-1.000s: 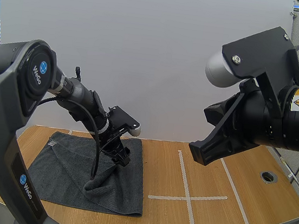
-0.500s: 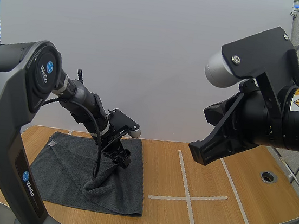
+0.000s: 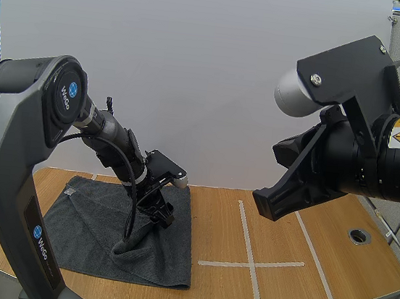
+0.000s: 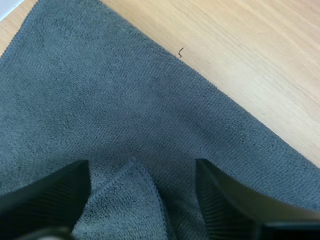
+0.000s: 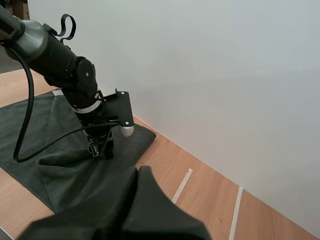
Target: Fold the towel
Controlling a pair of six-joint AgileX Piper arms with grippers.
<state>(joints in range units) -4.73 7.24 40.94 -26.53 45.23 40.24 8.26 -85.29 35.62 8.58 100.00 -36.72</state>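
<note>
Dk grey towel (image 3: 97, 217) lies spread on the L half of the wooden table (image 3: 315, 280), far edge close to the white wall (image 3: 196, 61). Its near-right part is rucked up into a soft fold (image 3: 137, 247), w/ a ridge rising toward the L gripper (image 3: 164, 218). L gripper sits low over the towel's right-centre, pointing down at the cloth. In the L wrist view its jaws are spread wide, ribbed inner faces turned to each other, and a turned-over towel corner (image 4: 131, 197) lies betw. them; the fingers (image 4: 55, 192) stand either side of it, not pinching, and the cloth around is flat. Bare wood shows just past the towel's edge there. R gripper (image 5: 140, 172) is raised high, well apart from the towel, jaws pressed together as one dark wedge. From the R wrist view the L arm stands over the fold, towel spread under & around it. On the bare R half of the table: white tape lines (image 3: 248, 261) forming a cross, L end just beside the towel's R edge, plus a round hole (image 3: 359, 235) w/ a metal ring near the R edge.
</note>
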